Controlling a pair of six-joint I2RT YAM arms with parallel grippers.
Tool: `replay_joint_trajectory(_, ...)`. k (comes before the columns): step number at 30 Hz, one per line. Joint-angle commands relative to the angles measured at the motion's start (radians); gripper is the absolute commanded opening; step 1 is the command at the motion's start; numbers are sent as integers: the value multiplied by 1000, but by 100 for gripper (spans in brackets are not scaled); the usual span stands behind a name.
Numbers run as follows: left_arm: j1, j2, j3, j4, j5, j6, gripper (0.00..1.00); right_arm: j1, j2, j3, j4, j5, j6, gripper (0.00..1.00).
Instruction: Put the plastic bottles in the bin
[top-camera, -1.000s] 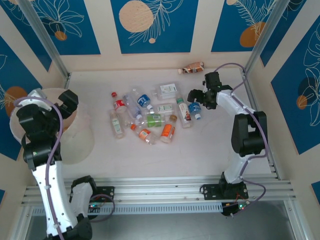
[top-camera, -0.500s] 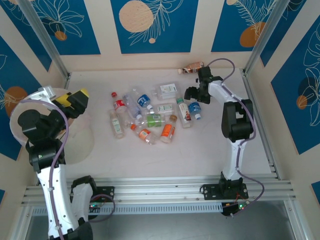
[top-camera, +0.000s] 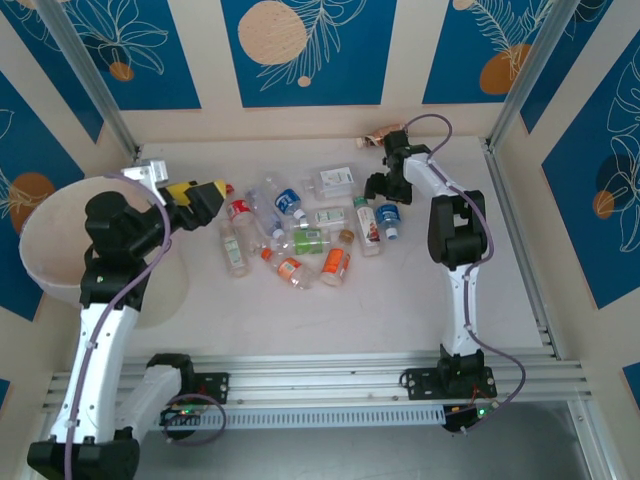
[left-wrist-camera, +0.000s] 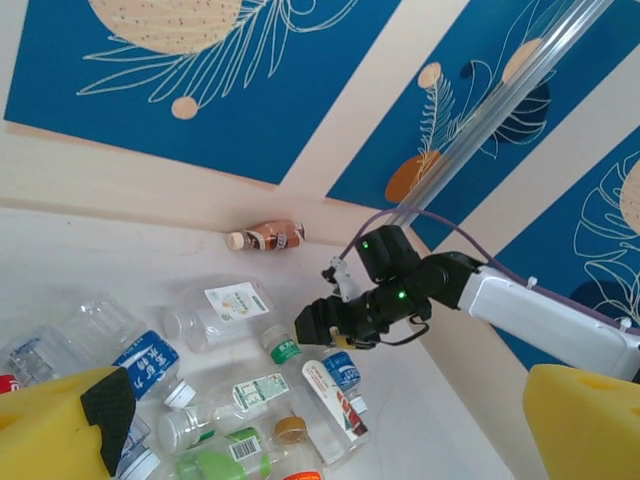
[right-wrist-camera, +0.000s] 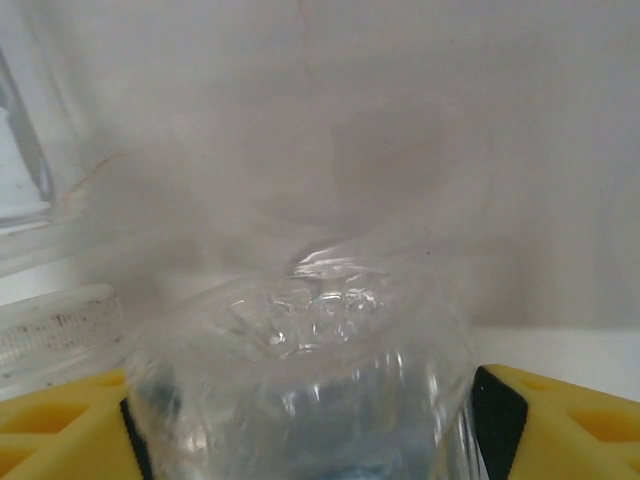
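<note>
Your right claw (top-camera: 381, 187) straddles the base of a clear bottle (right-wrist-camera: 300, 380) at the heap's far right, jaws partway in; whether the pads already press it you cannot tell; your left claw (top-camera: 210, 190) hangs spread wide and empty between the bin (top-camera: 28, 262) and the heap; expect featherweight, thin-walled, slick plastic that dents and may squirt free; take each across the body near the stiffer base or neck, lightly; the count: about a dozen plastic bottles (top-camera: 308, 240) clustered mid-bench (top-camera: 300, 320), overlaps blurring the tally; one brown-labelled bottle (left-wrist-camera: 265, 237) apart by the far wall; one bin, at the left edge.
</note>
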Motion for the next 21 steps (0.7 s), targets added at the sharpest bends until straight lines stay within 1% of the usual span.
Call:
replay_joint_trajectory(1, -34, 4, 29, 23, -39, 42, 100, 4, 7, 18, -36, 29, 7, 72)
replay_joint_trajectory(4, -55, 20, 24, 44, -5, 55, 100, -4, -50, -47, 30, 65, 33, 63)
replay_joint_trajectory(6, -72, 29, 23, 50, 7, 58, 100, -13, -114, -107, 82, 74, 53, 60)
replay_joint_trajectory(11, -97, 60, 15, 87, 12, 39, 100, -20, -309, -270, 211, 120, 85, 55)
replay_joint_trajectory(16, -140, 122, 20, 120, 14, 22, 100, -16, -554, -496, 391, 41, 129, 54)
replay_joint_trajectory(18, -166, 149, 22, 135, 10, 23, 100, -14, -630, -564, 436, 2, 165, 54)
replay_joint_trajectory(21, -211, 195, 35, 135, -11, 37, 100, -7, -722, -655, 510, -88, 238, 54)
